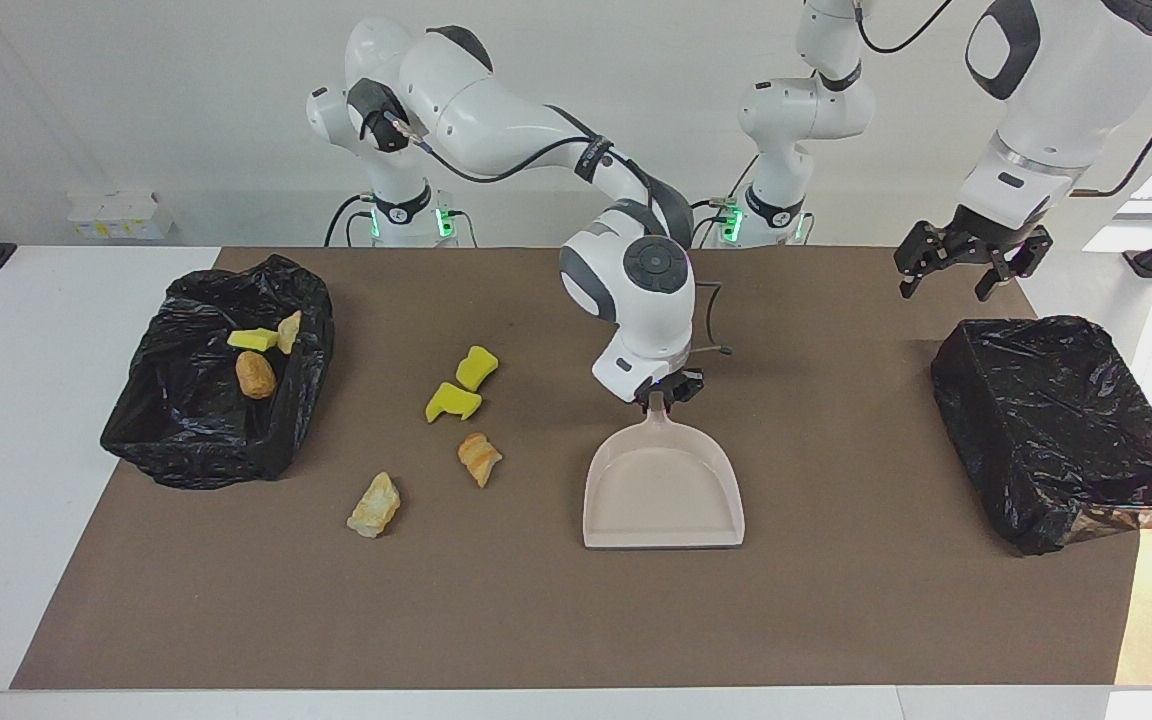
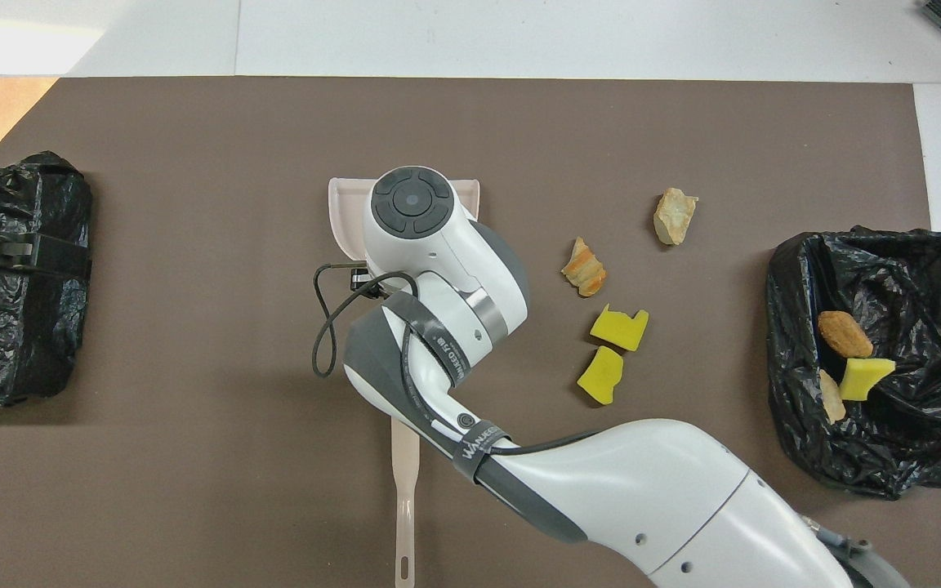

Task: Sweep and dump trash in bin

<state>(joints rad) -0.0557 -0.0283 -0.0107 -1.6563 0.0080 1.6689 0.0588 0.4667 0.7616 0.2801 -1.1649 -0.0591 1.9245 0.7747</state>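
Two glossy white arms, rounded shells with dark grey joint bands. The right arm (image 1: 536,130) carries a round dark grey cap with a ringed button pattern, a black cable looping along its side, and a grey strap with pale lettering. Green lights glow at both bases. The left arm (image 1: 1056,90) ends in black hardware.

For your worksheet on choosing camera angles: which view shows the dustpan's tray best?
The facing view: the dustpan shows whole and empty, its handle in the shut right gripper. In the overhead view the right arm covers most of the tray; only its corners show.
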